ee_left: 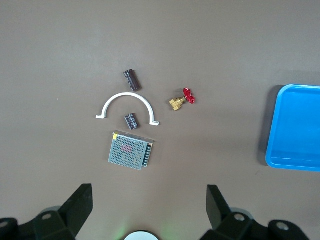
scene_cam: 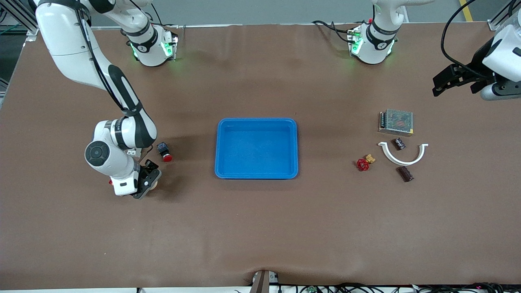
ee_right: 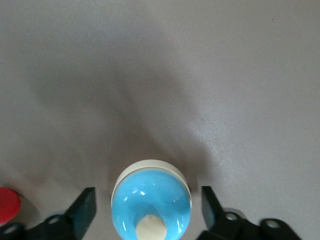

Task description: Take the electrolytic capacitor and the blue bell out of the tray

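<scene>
The bell [ee_right: 151,202] has a blue dome on a cream base and stands on the table toward the right arm's end. My right gripper [ee_right: 147,210] is open and low around it, one finger on each side, apart from it. In the front view the gripper [scene_cam: 145,184] hides most of the bell [scene_cam: 154,186]. Two dark capacitors lie toward the left arm's end: one [scene_cam: 399,143] [ee_left: 132,121] inside a white arc bracket [scene_cam: 403,156], the other [scene_cam: 405,173] [ee_left: 131,80] nearer the front camera. My left gripper [scene_cam: 452,83] [ee_left: 148,207] is open, empty and high above the table edge.
A blue tray [scene_cam: 256,148] sits empty mid-table. A red push button [scene_cam: 164,151] lies beside the right gripper. A mesh power supply [scene_cam: 397,121] and a red-handled brass valve [scene_cam: 364,162] lie by the capacitors.
</scene>
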Action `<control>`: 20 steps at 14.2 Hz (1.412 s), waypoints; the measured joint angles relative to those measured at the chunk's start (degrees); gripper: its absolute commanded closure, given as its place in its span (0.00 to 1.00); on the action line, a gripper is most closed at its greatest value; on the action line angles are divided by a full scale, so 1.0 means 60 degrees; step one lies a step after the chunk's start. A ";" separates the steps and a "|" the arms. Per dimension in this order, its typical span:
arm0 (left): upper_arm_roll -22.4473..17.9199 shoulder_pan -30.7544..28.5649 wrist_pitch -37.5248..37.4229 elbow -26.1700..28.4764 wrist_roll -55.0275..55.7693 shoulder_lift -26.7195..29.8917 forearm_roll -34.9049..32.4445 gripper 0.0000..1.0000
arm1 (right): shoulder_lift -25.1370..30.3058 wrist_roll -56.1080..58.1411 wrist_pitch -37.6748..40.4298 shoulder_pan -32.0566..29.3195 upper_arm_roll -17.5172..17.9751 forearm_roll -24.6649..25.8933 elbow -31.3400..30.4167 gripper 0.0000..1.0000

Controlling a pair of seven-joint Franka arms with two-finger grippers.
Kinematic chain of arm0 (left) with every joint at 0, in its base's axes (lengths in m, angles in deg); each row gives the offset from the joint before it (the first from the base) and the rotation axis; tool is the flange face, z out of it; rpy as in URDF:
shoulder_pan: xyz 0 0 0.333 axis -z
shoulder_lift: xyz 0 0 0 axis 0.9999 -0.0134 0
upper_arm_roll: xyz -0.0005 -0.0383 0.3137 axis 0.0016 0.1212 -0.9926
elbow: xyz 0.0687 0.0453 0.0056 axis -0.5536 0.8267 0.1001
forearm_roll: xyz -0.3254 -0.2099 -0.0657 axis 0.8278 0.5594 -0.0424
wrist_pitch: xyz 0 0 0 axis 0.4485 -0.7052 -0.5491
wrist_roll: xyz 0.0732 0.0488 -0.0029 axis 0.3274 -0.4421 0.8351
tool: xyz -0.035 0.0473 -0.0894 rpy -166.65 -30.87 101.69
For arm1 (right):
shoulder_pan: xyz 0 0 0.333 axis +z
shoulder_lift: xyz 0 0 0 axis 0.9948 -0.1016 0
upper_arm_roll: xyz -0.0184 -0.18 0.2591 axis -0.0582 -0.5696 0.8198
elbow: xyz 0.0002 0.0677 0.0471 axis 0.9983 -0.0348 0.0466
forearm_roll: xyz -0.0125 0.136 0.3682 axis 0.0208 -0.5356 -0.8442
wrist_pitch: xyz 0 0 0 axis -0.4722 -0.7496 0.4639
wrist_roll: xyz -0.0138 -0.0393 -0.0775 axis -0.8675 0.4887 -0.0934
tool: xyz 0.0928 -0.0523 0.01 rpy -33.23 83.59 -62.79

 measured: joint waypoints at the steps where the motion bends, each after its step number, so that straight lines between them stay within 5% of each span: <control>1: -0.0001 0.0000 0.0000 0.0000 0.0000 0.0001 0.0000 0.00 | 0.0017 -0.0006 0.0226 0.0001 0.0024 -0.0005 0.0110 0.00; 6: -0.0002 -0.0001 0.0000 0.0001 0.0000 0.0020 0.0000 0.00 | 0.0704 -0.1239 0.3663 0.0079 0.0105 -0.0023 0.1791 0.00; 11: -0.0002 -0.0001 0.0000 0.0011 0.0000 0.0037 0.0000 0.00 | 0.2601 -0.4409 0.6580 0.0900 0.0143 0.0038 0.2396 0.00; 16: -0.0002 -0.0001 0.0000 0.0024 0.0000 0.0049 0.0000 0.00 | 0.4624 -0.6861 0.8273 0.1064 0.0142 0.0323 0.2427 0.00; 20: 0.0003 0.0003 0.0000 0.0026 0.0000 0.0051 0.0000 0.00 | 0.5317 -0.7760 0.9563 0.0953 0.0023 0.0483 0.3089 0.00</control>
